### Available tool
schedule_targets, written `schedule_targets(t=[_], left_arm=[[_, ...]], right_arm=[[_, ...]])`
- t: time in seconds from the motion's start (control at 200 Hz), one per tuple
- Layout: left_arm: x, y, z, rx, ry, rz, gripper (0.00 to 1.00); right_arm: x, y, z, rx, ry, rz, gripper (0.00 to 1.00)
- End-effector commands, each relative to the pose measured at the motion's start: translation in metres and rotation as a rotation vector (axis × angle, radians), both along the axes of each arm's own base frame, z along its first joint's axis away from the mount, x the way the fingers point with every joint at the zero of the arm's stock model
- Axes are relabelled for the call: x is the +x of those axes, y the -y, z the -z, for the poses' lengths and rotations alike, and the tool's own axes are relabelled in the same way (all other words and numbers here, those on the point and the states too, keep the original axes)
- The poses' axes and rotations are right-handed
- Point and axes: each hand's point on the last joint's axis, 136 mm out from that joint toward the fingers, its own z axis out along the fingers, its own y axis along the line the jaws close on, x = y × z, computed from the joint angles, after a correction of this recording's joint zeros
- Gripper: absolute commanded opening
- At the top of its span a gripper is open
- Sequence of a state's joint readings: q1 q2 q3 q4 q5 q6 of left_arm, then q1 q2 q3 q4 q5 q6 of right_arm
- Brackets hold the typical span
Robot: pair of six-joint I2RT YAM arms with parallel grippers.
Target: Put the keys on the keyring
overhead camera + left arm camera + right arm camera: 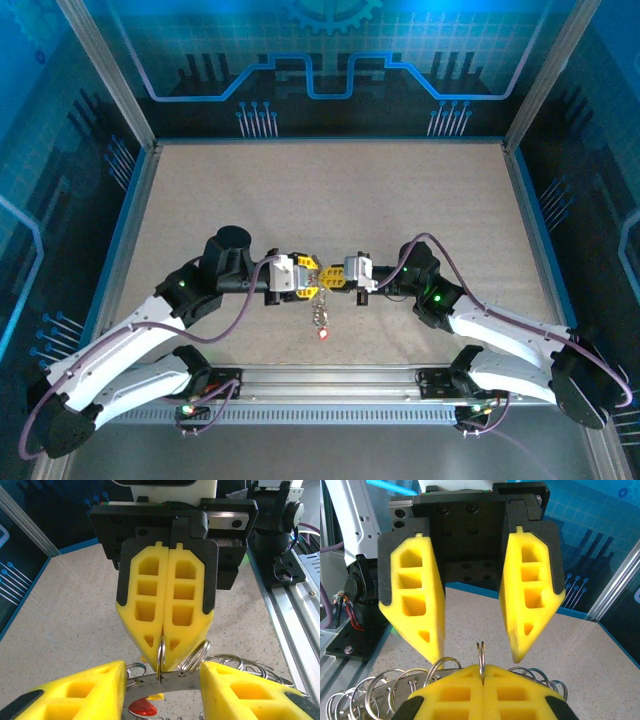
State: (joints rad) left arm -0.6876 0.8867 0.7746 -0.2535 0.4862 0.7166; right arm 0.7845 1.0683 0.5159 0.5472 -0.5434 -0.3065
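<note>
Both grippers meet tip to tip at mid-table, the left gripper (308, 275) facing the right gripper (333, 277). The right gripper (481, 674) is shut on a small split ring (481, 655) that passes through a hole in the keyring (187, 683), a flat grey metal band. In the left wrist view the left gripper (162, 677) is open, a finger on either side of that band. Whether they touch it I cannot tell. The keys (321, 318) hang below, a red head (142, 708) and a yellow head (156, 696) showing under the band.
Several more wire rings (240, 662) are strung along the keyring (400, 689). The speckled table (330, 200) stretches away behind the grippers. An aluminium rail (330, 385) runs along the near edge, and blue enclosure walls stand on the other three sides.
</note>
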Motion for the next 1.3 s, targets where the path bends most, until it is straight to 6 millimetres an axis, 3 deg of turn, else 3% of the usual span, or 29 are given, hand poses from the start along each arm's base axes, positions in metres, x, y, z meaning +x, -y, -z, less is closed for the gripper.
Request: schedule_targets(t=[0.0,0.23,0.395,0.735,1.296], left_arm=[[-0.009,-0.007,0.006,0.038,0.008,0.015,0.45],[0.001,-0.017,0.008,0.101,0.048,-0.039,0.38],[0.009,-0.010,0.004,0.037,0.067,-0.062,0.36],[-0.001,0.001,-0.002,-0.025,0.045,0.018,0.21],[-0.001,0.011,-0.009,-0.081,0.010,0.054,0.14]], right_arm=[[-0.002,0.001,-0.022,0.055,0.060,-0.013,0.00],[-0.001,0.001,-0.022,0.054,0.061,-0.021,0.00],[0.000,0.000,-0.023,0.053,0.059,-0.023,0.00],[-0.001,0.002,-0.020,0.051,0.058,-0.017,0.00],[0.000,0.001,-0.018,0.044,0.056,-0.012,0.00]])
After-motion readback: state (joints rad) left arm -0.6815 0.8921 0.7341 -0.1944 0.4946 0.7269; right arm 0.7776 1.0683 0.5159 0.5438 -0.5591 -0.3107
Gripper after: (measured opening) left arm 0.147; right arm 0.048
